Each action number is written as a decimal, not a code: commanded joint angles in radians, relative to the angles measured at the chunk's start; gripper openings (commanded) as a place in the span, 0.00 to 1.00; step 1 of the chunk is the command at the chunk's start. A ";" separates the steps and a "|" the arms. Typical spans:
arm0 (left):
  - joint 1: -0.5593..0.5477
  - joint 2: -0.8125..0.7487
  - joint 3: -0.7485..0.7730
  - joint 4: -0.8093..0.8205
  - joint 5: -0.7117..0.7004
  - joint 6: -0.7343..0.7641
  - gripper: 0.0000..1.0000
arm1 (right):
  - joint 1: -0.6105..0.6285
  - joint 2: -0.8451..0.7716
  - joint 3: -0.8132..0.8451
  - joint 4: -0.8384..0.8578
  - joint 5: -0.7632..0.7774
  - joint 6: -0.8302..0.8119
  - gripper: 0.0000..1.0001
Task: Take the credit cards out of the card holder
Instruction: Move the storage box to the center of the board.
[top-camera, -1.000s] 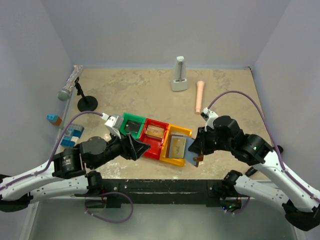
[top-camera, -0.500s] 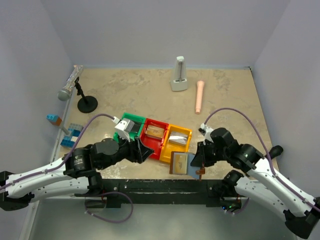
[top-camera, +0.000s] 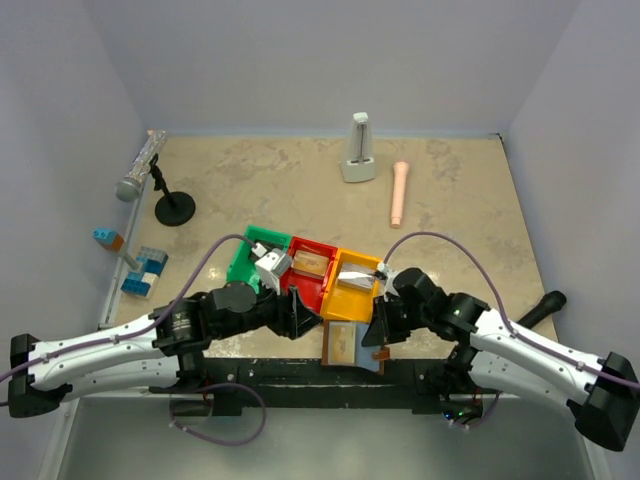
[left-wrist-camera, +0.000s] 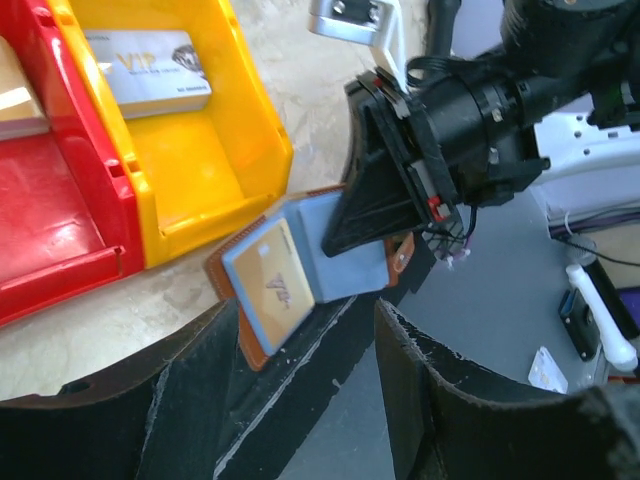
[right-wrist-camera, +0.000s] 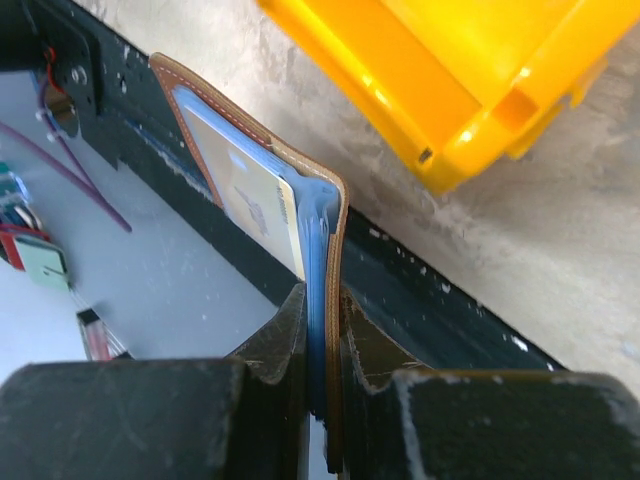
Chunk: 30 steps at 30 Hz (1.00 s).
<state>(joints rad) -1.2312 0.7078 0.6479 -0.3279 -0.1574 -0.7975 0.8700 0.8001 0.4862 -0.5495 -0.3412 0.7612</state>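
The card holder (top-camera: 348, 345) is open, brown outside with pale blue inner panels, and hangs over the table's near edge. A gold card (left-wrist-camera: 268, 280) sits in its left panel and also shows in the right wrist view (right-wrist-camera: 255, 200). My right gripper (top-camera: 378, 335) is shut on the holder's right half (right-wrist-camera: 322, 240), with one finger on each side of it. My left gripper (top-camera: 305, 318) is open and empty just left of the holder; in its wrist view the holder (left-wrist-camera: 340, 255) lies just beyond its fingertips (left-wrist-camera: 235, 310).
Green (top-camera: 240, 268), red (top-camera: 318, 292) and yellow (top-camera: 350, 297) bins stand in a row behind the grippers. A silver VIP card (left-wrist-camera: 150, 65) lies in the yellow bin and a tan card (top-camera: 310, 263) in the red one. A microphone, toy blocks, a white stand and a pink stick stand farther off.
My right gripper has carried the card holder left and toward the near edge, clear of the yellow bin. My left gripper has moved right, up to the holder.
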 joint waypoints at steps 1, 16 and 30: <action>-0.008 -0.013 -0.060 0.139 0.082 -0.042 0.60 | 0.007 0.028 -0.063 0.216 -0.007 0.099 0.00; -0.011 0.035 -0.151 0.185 0.117 -0.069 0.60 | 0.007 0.154 -0.098 0.267 0.007 0.098 0.00; -0.008 0.168 0.056 -0.042 -0.235 0.091 0.75 | 0.009 0.076 -0.055 0.139 0.028 0.044 0.00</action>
<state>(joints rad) -1.2381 0.7959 0.5671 -0.3374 -0.2535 -0.8265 0.8753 0.9199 0.3882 -0.3458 -0.3309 0.8433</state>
